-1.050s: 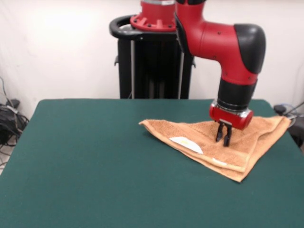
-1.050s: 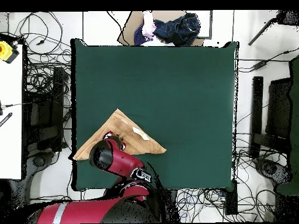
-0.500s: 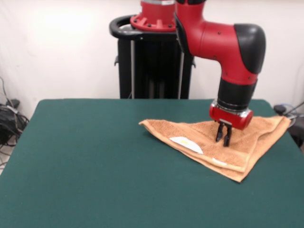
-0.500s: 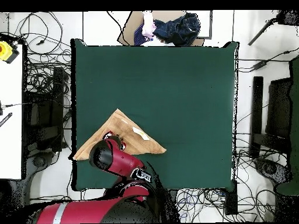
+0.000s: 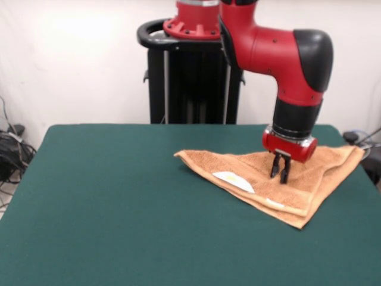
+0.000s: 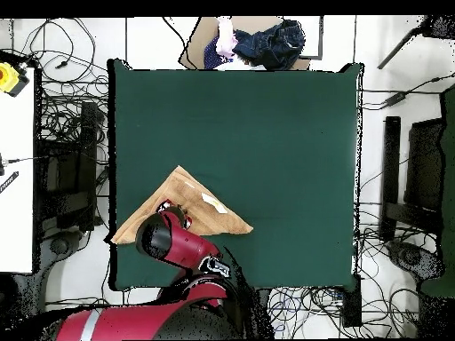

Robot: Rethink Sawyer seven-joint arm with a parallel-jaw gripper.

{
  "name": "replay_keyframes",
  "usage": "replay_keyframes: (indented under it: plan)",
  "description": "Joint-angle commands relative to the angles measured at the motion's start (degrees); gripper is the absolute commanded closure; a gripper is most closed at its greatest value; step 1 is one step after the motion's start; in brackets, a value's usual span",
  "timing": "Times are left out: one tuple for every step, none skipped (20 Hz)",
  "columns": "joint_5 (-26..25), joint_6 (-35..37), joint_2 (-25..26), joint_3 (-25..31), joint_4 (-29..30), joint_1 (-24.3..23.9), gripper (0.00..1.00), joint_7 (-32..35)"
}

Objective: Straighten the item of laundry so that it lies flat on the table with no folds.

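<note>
Nothing had changed over the last second: the gripper stayed down on the towel, fingers narrow, apparently pinching cloth. The towel lay folded into a triangle at the table edge, not yet flattened.

In the front view the towel lies on the table, folded into a triangle, at the right side and toward the far edge. One corner reaches the right edge of the table. The label sits on the left part of the towel. The gripper stands over the towel, right of the label.
</note>
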Motion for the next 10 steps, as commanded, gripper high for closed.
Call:
replay_keyframes:
  plan:
    - [3.2, 0.3, 0.6, 5.7, -4.5, -0.6, 1.00, 15.0]
    - [3.4, 0.7, 0.2, 5.5, -4.3, -0.5, 1.00, 14.9]
    - [3.5, 1.1, -0.3, 5.4, -4.1, -0.4, 1.00, 14.8]
    - [3.6, 1.7, -1.0, 5.2, -3.8, -0.3, 1.00, 14.7]
    - [3.6, 2.2, -1.7, 5.1, -3.4, -0.3, 1.00, 14.7]
    - [3.7, 2.7, -2.4, 4.8, -3.0, -0.2, 1.00, 14.6]
    - [3.6, 3.2, -3.1, 4.6, -2.5, -0.2, 1.00, 14.5]
    - [3.5, 3.6, -3.7, 4.4, -2.1, -0.3, 1.00, 14.3]
    - [3.5, 4.0, -4.4, 4.1, -1.7, -0.3, 1.00, 14.2]
    - [3.5, 4.4, -4.8, 3.7, -1.5, -0.2, 1.00, 13.9]
